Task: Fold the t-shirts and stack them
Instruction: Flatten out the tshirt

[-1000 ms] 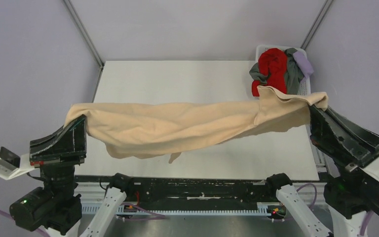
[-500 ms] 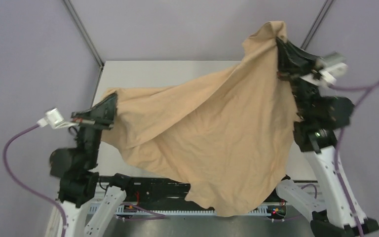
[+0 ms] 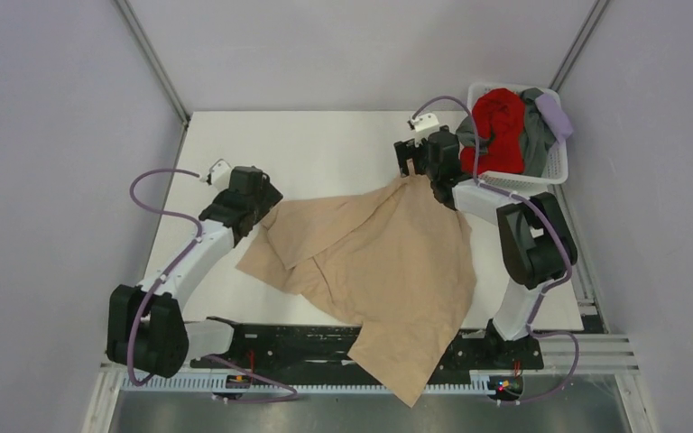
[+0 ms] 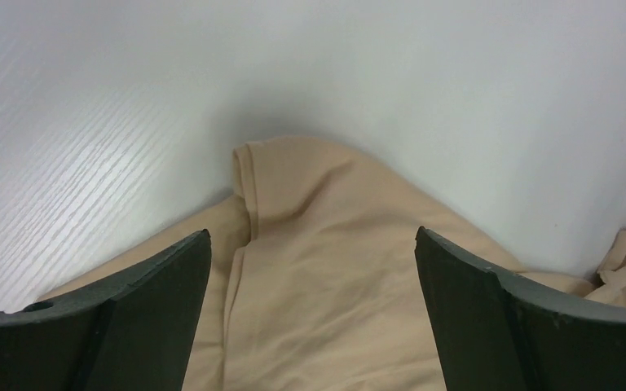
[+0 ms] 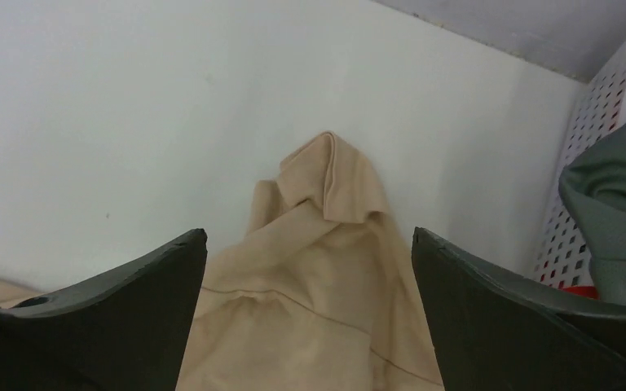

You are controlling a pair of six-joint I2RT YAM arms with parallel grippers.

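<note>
Both pairs of jaws are standing spread, gripping nothing; the tan t-shirt [image 3: 388,262] is lying crumpled on the bench [image 3: 325,144], its hem overhanging the near edge and threatening to slide it off

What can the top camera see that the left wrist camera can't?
Only the top camera shows the white basket holding the red t-shirt, grey t-shirt and lavender t-shirt, both arms, and the whole tan t-shirt hanging past the near edge of the table. Only the left wrist camera shows, close up, the left gripper open with the shirt's hemmed corner between its fingers. Both show the tan t-shirt lying on the white table.
</note>
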